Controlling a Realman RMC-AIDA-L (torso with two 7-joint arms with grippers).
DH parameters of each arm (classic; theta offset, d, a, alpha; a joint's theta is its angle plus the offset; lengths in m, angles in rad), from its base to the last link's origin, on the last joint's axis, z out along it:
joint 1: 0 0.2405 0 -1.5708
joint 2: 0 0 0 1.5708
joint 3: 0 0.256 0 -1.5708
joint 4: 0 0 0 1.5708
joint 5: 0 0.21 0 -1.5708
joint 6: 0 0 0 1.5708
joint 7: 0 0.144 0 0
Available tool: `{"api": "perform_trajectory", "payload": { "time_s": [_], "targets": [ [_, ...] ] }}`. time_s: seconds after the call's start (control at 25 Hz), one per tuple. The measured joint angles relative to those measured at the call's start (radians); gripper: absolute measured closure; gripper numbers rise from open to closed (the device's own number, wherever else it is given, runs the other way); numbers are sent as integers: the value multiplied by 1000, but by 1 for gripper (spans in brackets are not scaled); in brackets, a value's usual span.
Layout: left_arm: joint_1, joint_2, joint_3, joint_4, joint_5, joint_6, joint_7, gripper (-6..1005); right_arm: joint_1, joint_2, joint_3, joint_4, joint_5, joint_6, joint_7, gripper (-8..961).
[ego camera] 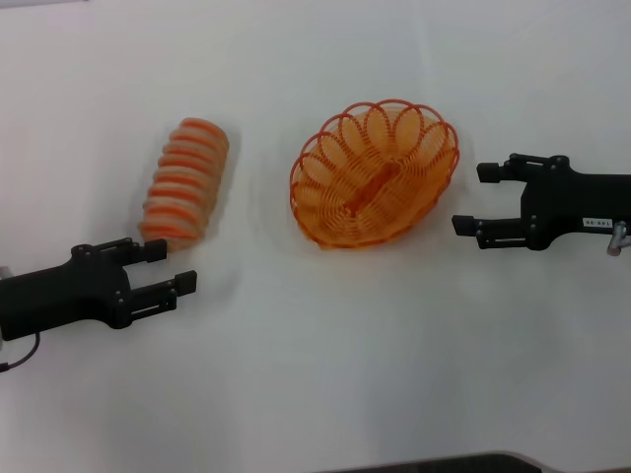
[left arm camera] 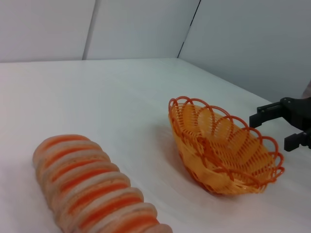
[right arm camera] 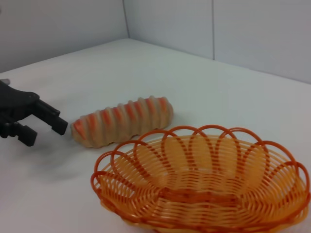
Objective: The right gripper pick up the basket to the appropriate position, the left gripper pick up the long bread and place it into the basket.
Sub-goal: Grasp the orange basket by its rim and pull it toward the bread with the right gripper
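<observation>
The oval orange wire basket (ego camera: 376, 172) sits empty on the white table, a little right of centre; it also shows in the left wrist view (left arm camera: 224, 147) and the right wrist view (right arm camera: 204, 185). The long bread (ego camera: 184, 179), tan with orange stripes, lies to its left, also seen in the left wrist view (left arm camera: 92, 187) and the right wrist view (right arm camera: 122, 120). My right gripper (ego camera: 477, 198) is open, just right of the basket, apart from it. My left gripper (ego camera: 170, 266) is open, just below the near end of the bread, holding nothing.
The white table (ego camera: 325, 374) spreads around both objects. White walls stand behind it in the wrist views. A dark edge (ego camera: 444, 463) shows at the table's near side.
</observation>
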Motion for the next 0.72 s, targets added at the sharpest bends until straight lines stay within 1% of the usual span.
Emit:
{"api": "perform_trajectory", "payload": {
  "time_s": [0.4, 0.72],
  "targets": [
    [2, 3, -2, 0, 3, 12, -2, 323, 0, 0, -9, 0, 0, 0, 19, 75],
    [8, 1, -4, 7, 0, 21, -3, 323, -6, 0, -1, 0, 4, 1, 19, 81]
  ]
}}
